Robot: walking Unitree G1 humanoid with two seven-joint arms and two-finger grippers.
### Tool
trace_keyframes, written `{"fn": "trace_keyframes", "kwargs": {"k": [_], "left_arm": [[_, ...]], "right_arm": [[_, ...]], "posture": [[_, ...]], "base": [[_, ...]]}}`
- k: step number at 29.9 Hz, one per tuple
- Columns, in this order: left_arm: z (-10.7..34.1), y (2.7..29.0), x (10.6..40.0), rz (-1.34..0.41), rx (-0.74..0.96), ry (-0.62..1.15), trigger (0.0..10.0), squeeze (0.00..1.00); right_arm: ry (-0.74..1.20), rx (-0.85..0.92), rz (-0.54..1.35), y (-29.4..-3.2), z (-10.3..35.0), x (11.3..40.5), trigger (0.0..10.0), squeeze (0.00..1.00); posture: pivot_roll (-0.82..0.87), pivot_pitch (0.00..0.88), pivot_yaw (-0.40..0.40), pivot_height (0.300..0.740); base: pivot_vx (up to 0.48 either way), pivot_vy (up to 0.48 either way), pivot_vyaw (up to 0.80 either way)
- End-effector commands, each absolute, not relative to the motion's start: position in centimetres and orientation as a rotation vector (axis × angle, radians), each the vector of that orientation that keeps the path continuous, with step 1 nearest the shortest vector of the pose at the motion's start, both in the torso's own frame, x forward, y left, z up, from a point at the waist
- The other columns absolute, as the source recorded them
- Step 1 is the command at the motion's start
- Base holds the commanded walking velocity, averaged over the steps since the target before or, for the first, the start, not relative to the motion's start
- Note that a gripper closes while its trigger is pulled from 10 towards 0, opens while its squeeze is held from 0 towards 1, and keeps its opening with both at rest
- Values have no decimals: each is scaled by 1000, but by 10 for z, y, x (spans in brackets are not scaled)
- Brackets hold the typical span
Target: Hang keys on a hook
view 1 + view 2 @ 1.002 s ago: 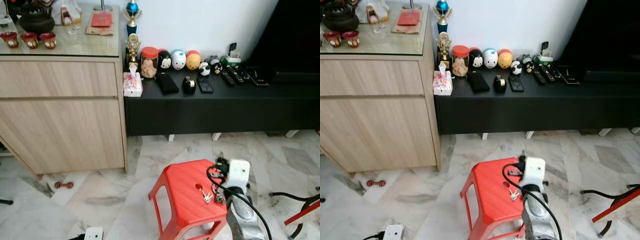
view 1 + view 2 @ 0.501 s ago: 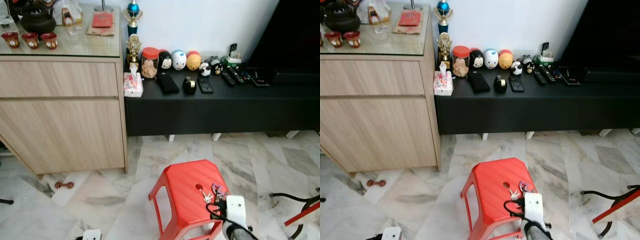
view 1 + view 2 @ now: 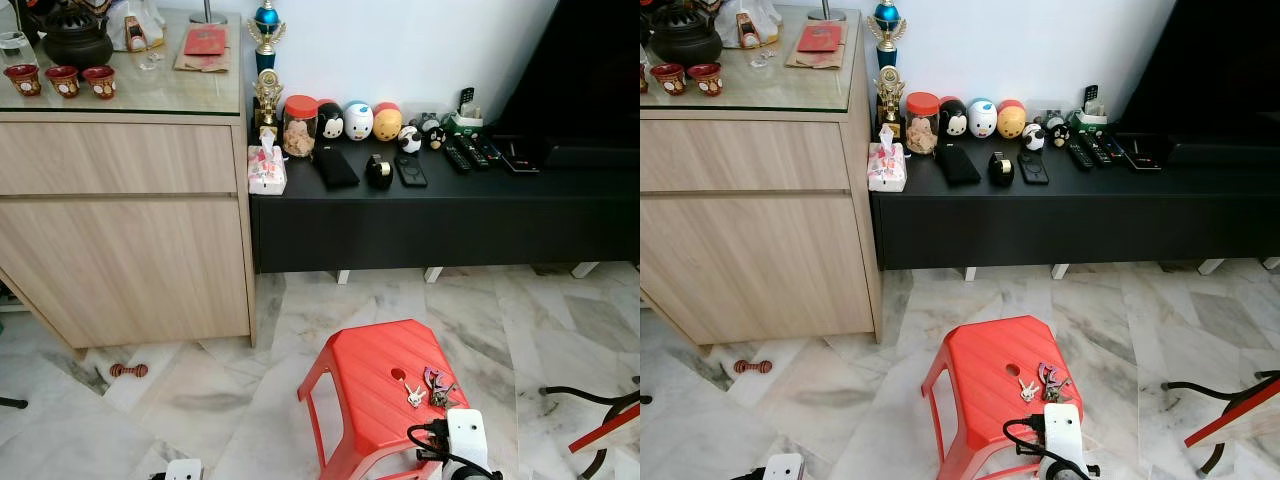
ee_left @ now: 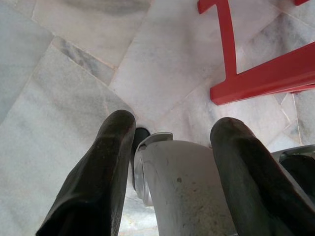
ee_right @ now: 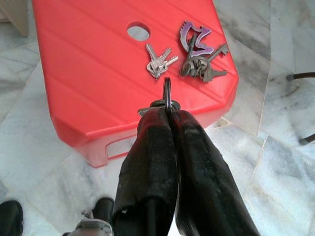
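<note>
A red plastic stool (image 3: 375, 385) stands on the marble floor in front of me. Two bunches of keys lie on its top: a small silver bunch (image 5: 158, 61) and, beside it, a bunch with a purple tag (image 5: 197, 46). My right gripper (image 5: 167, 112) is just off the stool's near edge, shut on a thin metal key ring (image 5: 167, 93) that stands up between its fingertips. In the left eye view its white wrist (image 3: 460, 440) shows at the bottom. My left gripper (image 4: 170, 132) hangs open over the floor beside my own silver leg.
A light wooden cabinet (image 3: 125, 235) stands at the left, with a low black console (image 3: 440, 215) carrying figurines and remotes beside it. A small red dumbbell (image 3: 127, 370) lies on the floor. Red and black chair legs (image 3: 600, 415) reach in from the right.
My right arm has drawn back from over the stool toward me, so the two key bunches on the stool top now lie uncovered.
</note>
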State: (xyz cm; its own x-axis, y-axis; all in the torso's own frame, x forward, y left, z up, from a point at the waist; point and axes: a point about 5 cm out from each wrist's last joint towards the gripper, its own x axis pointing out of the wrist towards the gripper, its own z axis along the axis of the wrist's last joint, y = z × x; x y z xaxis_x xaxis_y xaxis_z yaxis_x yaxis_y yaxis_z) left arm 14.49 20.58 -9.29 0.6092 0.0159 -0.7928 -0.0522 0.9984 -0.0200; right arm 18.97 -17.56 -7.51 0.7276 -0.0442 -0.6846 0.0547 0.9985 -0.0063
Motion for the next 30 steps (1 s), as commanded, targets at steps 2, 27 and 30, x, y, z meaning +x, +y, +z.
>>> {"fn": "trace_keyframes", "kwargs": {"k": [2,27,30], "left_arm": [[-96,197,141,7,-47,945,10000,0],[-95,194,145,-12,-54,926,10000,0],[-95,194,145,-13,-54,925,10000,0]], "right_arm": [[753,20,-72,-180,-75,190,10000,0],[753,41,-70,-178,-75,190,10000,0],[752,43,-71,-178,-75,190,10000,0]], "posture": [[82,2,-131,740],[79,8,-131,740],[79,8,-131,740]], "base": [[0,0,0],[0,-312,0],[0,-390,0]]}}
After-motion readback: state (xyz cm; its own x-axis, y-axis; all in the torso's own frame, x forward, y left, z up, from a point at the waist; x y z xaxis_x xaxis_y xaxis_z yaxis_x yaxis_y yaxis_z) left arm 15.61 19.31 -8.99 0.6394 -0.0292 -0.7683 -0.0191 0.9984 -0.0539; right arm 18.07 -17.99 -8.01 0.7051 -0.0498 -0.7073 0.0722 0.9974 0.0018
